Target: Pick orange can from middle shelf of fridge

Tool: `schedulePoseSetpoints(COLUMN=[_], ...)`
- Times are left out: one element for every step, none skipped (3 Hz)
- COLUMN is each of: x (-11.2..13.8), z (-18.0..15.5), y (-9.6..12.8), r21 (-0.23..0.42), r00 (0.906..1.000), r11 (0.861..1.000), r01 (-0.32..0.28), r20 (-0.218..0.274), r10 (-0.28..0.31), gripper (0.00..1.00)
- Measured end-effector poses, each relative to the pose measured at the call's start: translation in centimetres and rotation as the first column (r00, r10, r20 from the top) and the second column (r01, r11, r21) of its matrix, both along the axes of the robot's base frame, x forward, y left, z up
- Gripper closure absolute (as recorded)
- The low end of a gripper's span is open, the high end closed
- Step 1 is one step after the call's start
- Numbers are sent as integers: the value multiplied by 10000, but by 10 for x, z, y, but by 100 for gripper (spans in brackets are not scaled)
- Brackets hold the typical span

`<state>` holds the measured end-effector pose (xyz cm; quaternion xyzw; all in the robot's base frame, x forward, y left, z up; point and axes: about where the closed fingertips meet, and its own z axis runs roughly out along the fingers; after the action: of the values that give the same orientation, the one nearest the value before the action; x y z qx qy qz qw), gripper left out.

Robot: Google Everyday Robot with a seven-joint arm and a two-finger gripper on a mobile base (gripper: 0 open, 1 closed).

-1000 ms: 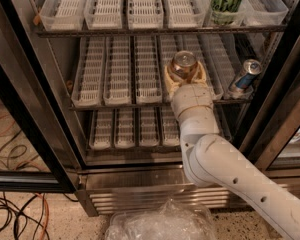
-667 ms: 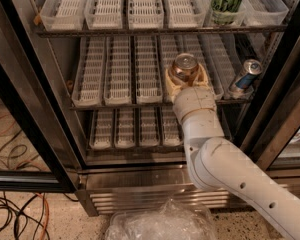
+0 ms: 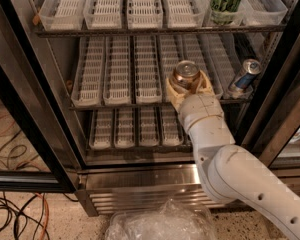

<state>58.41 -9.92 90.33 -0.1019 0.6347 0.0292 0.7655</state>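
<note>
The gripper (image 3: pixel 190 84) sits at the front of the middle shelf (image 3: pixel 119 79), its fingers clasped on the orange can (image 3: pixel 186 73). The lanes to its left lie open. The blue can (image 3: pixel 244 75) leans close on the right, with the door frame (image 3: pixel 282 84) beyond it. The top shelf (image 3: pixel 155 30) overhangs.

One tool (image 3: pixel 189 84) around orange can (image 3: pixel 185 70); two other cans (image 3: pixel 244 75) (image 3: pixel 226 1)
</note>
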Motion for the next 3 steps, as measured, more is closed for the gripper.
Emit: schedulePoseSetpoints(x=[-15,-29,-40], z=[-3,-7,-12], y=[-3,-6,-4], r21=[-196,-368,-458], r00=[9958,9821,9571], r11=[9966,9860,9661], r01=[-795,-1625,-2541], r20=[-463,-1028,-1559], r10=[785,1580,2443], gripper=[100,100,100])
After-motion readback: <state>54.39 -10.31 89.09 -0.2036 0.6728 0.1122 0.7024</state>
